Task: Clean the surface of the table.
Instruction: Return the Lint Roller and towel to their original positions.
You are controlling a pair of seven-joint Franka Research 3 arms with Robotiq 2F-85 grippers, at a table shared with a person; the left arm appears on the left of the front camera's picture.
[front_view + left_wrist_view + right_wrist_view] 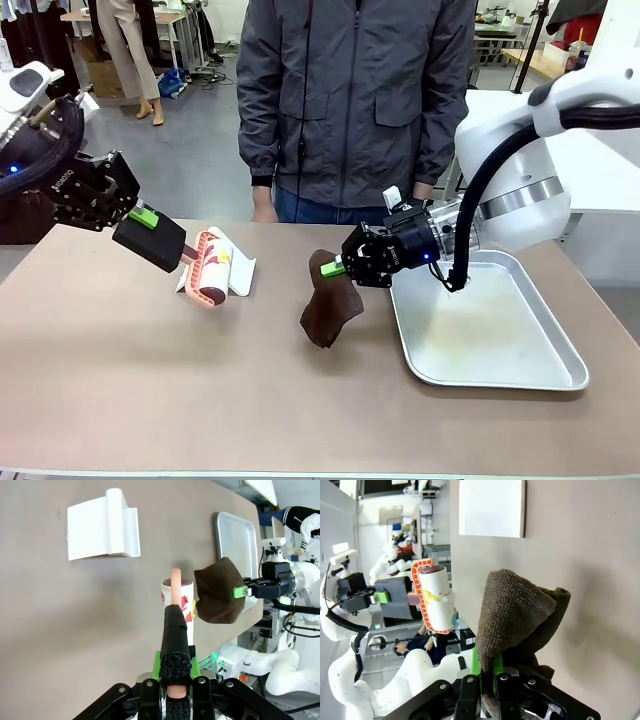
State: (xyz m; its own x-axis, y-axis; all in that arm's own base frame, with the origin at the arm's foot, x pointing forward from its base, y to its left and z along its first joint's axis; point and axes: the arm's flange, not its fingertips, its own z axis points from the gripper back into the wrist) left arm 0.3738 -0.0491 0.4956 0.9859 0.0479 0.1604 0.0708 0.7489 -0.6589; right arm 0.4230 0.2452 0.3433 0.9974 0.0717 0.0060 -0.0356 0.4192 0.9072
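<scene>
One lint roller (211,270) in left fingers (148,218), one brown cloth (330,308) in right fingers (331,268), one tray (560,375).

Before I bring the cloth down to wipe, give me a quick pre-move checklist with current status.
1. Right gripper shut on the brown cloth: ok, jaws closed on its top edge.
2. Cloth touching the table: cannot tell; it hangs by the surface.
3. Left gripper shut on the lint roller handle: ok.
4. Roller lifted off the table: ok, judging by the right wrist view.
5. White roller cover out of the wipe path: not ok, it lies on the table near the roller.
6. Steel tray beside the cloth: not ok, close to the wiping area.
</scene>
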